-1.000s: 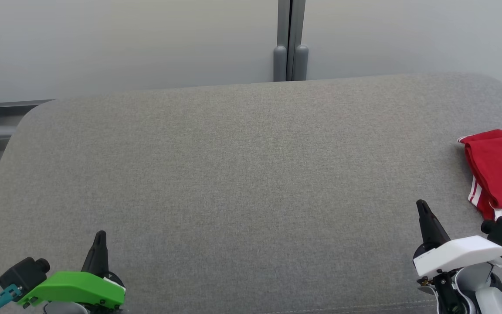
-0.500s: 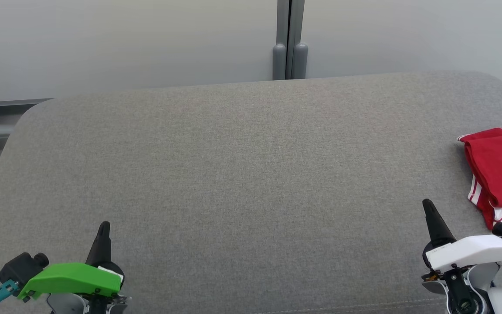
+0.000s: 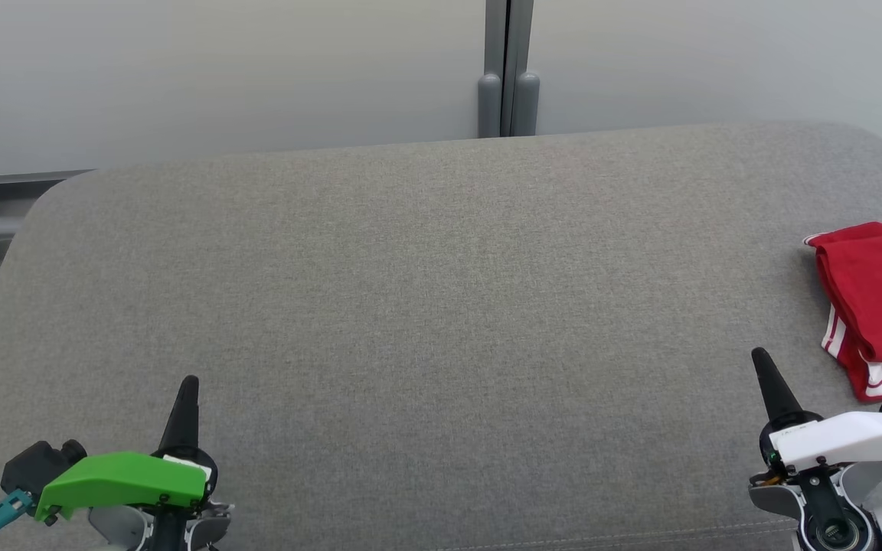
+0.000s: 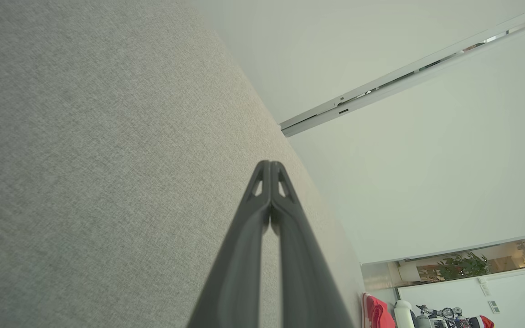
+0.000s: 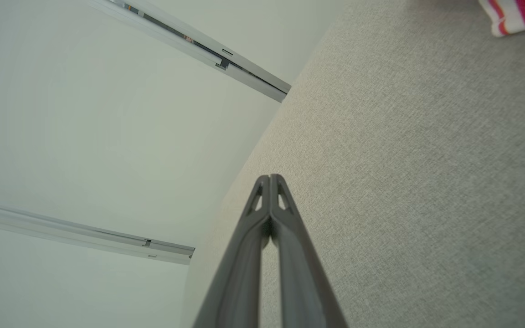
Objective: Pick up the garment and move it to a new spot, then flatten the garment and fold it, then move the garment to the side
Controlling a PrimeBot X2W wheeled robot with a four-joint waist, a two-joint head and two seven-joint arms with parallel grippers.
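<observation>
The garment [image 3: 881, 298], red with white stripes, lies at the far right edge of the grey cloth-covered table [image 3: 441, 306], partly cut off by the head view's border. It sits in a compact stack with layered edges and looks folded, not spread out. In the right wrist view a striped corner of it [image 5: 515, 16] shows at the top, well apart from the fingertips.

The left gripper [image 3: 187, 390] is at the lower left and the right gripper [image 3: 761, 358] at the lower right, both pointing up the table. In each wrist view the two dark fingers meet at their tips, so the left gripper [image 4: 270, 165] and the right gripper [image 5: 270, 177] are both closed and hold nothing. Neither touches the garment; the right one is near it but clear of it.

Judging from the tidy stack at the side and the empty, closed grippers, the last step, moving the garment aside, seems done, and the arms sit in what looks like a rest pose. If so, the next move calls for nothing beyond keeping clear of the stack. If any work remains, the right gripper is the nearer one, and it would have to open first, then reach right and forward to the garment's near edge.
</observation>
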